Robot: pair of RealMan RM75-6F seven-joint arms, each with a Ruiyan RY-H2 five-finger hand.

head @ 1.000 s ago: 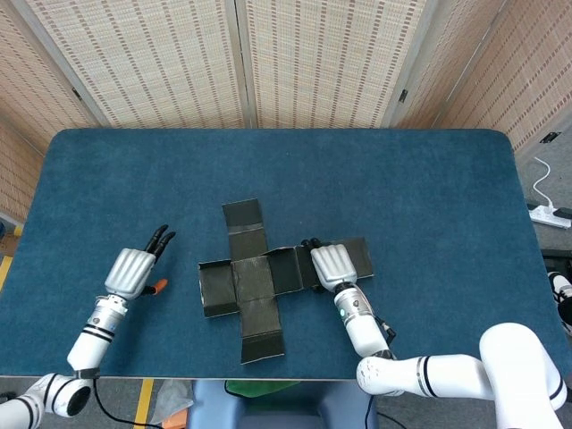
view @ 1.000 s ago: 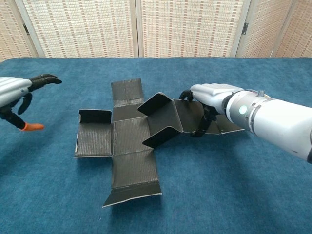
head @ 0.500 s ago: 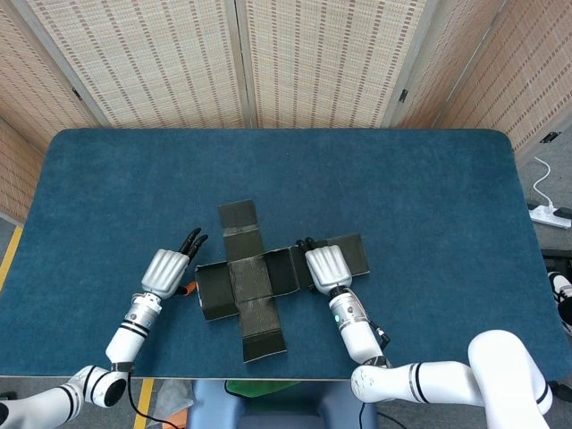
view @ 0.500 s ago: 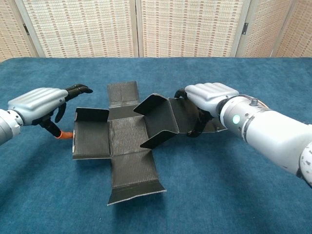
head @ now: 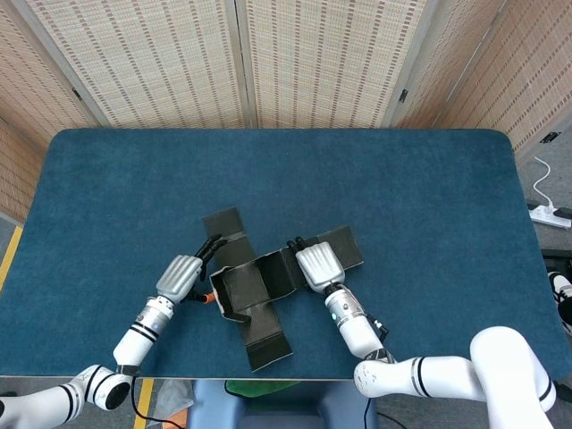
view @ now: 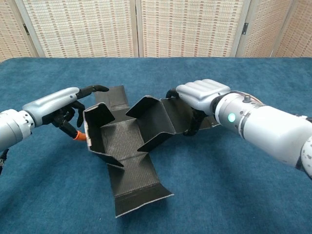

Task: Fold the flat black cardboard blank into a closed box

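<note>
While the head view looks straight down, the left hand (head: 181, 277) is held above the table at the left edge of the black cardboard blank (head: 255, 284), its forearm running off toward the lower left. Its dark fingers (head: 211, 245) reach up and right past the raised left flap, loosely spread, an orange tip showing beside the card. The right hand (head: 315, 265) sits knuckles-up on the right part of the blank, its fingers curled over the card's edge; how firmly they grip I cannot tell from here. The blank lies near the middle of the blue surface (head: 429, 206), slightly rotated, with one flap pointing up-left and a longer one toward the near edge. Woven screens (head: 313, 63) stand behind, and a white power strip (head: 550, 214) lies on the floor at right.

From the chest view, the left hand (view: 61, 105) comes in low from the left, its fingers (view: 95, 89) extended, the thumb below touching the outside of the upright left flap. The right hand (view: 200, 95) arches over the right panels, its fingers and thumb straddling the low-lying right strip. The black cardboard blank (view: 129, 141) is half raised: only the left side wall stands, the centre panel and the near flap lie flat on the blue surface (view: 234, 195). Woven screens (view: 190, 27) close the back.
</note>
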